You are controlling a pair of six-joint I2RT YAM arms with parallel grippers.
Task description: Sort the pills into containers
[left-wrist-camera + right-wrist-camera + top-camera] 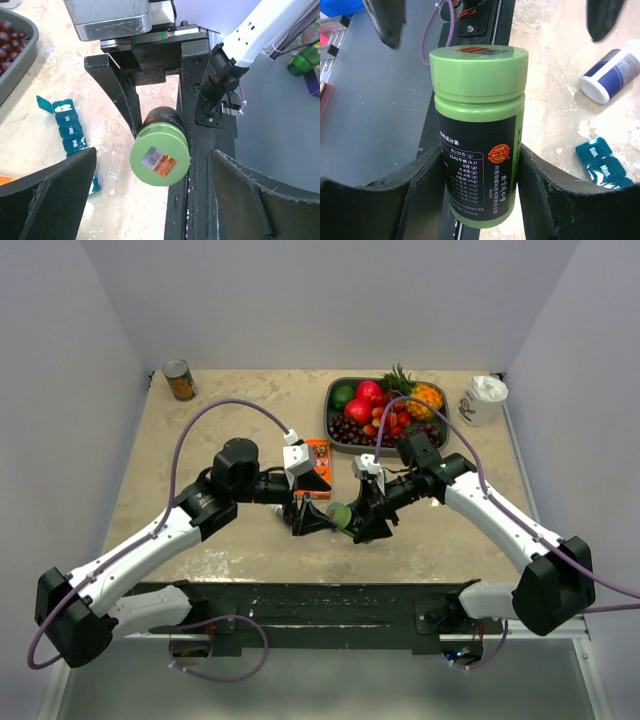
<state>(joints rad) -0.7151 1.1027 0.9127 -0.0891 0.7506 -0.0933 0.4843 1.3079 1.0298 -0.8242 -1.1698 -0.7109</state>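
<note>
At the beige table (200,440), bottle-opening seems in hand: right gripper (368,512) clamps the bottle (477,165); left gripper (312,520), fingers spread, should next grasp the lid (160,156) and unscrew.

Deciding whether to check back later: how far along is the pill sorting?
Barely begun. Done: the end lid of the teal organizer stands open. In hand: the right gripper clamps the green-capped bottle, cap on, and the left gripper faces the cap, jaws open, not touching. Left: uncapping and filling the compartments; whether any pill is in yet I cannot tell.
</note>
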